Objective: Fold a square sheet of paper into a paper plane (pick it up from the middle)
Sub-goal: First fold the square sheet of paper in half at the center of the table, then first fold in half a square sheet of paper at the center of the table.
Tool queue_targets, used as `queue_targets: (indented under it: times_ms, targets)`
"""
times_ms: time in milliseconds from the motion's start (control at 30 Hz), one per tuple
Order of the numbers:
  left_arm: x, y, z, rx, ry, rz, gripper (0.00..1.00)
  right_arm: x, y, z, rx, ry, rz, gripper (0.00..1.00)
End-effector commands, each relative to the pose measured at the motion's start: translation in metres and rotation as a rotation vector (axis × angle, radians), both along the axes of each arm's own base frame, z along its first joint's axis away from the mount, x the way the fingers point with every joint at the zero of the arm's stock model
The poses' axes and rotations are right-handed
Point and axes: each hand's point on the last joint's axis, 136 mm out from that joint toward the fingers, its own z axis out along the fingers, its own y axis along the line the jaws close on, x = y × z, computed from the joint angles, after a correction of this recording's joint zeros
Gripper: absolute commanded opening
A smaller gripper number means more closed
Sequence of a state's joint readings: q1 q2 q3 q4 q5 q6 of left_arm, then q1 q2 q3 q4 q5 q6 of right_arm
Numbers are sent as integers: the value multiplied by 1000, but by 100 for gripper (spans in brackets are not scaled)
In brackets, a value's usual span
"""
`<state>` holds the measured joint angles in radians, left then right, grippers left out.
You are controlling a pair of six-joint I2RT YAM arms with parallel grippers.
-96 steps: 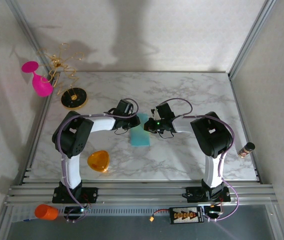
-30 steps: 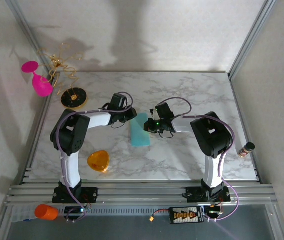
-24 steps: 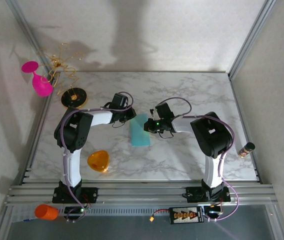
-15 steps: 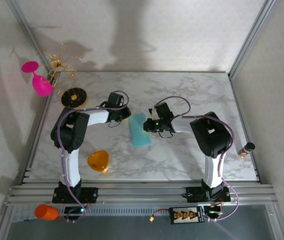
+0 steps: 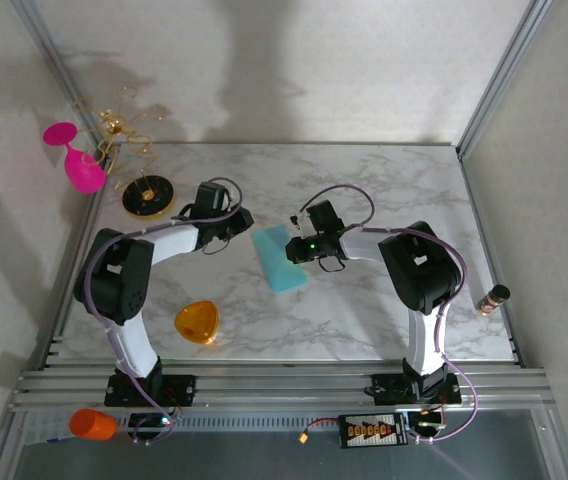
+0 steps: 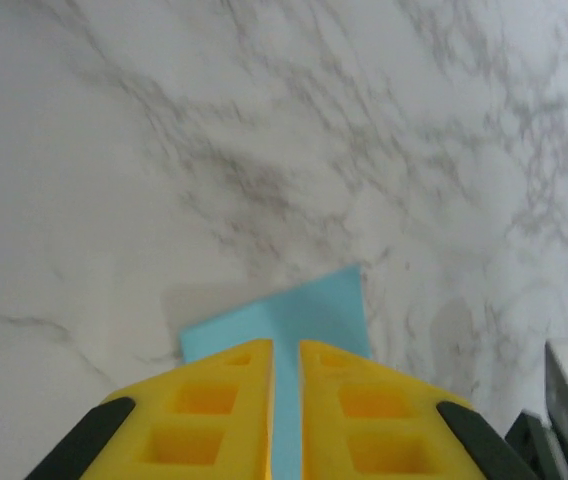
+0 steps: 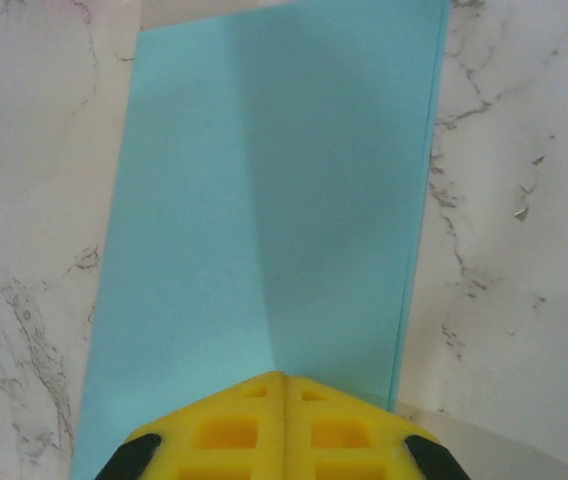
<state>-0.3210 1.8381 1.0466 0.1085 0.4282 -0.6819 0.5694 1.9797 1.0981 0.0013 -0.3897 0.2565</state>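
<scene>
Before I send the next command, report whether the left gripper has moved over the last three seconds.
Yes. The left gripper has moved leftward across the table, ending up closer to the black stand base at the far left.

Left pincer (image 6: 284, 350) barely parted — right pincer (image 7: 284, 380) closed tight.

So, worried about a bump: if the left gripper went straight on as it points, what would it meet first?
Most likely the paper, flat on the table just ahead of the left gripper; depth is unclear.
</scene>
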Motion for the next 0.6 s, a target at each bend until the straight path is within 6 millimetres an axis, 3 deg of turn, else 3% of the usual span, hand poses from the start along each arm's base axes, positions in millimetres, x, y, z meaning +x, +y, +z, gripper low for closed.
queue_targets:
  times_ms: [0, 367, 433, 567]
  targets:
    - [-15, -23, -24, -24, 68, -72, 14, -35, -57, -73, -275, 173, -29, 0]
    - [-22, -11, -74, 74, 181, -28, 11, -28, -42, -49, -195, 153, -13, 0]
    - [-23, -8, -81, 96, 202, -15, 11, -24, -36, -36, -162, 144, -15, 0]
    - [-28, -6, -85, 108, 222, -16, 10, -17, -13, 14, 0, 118, -24, 5]
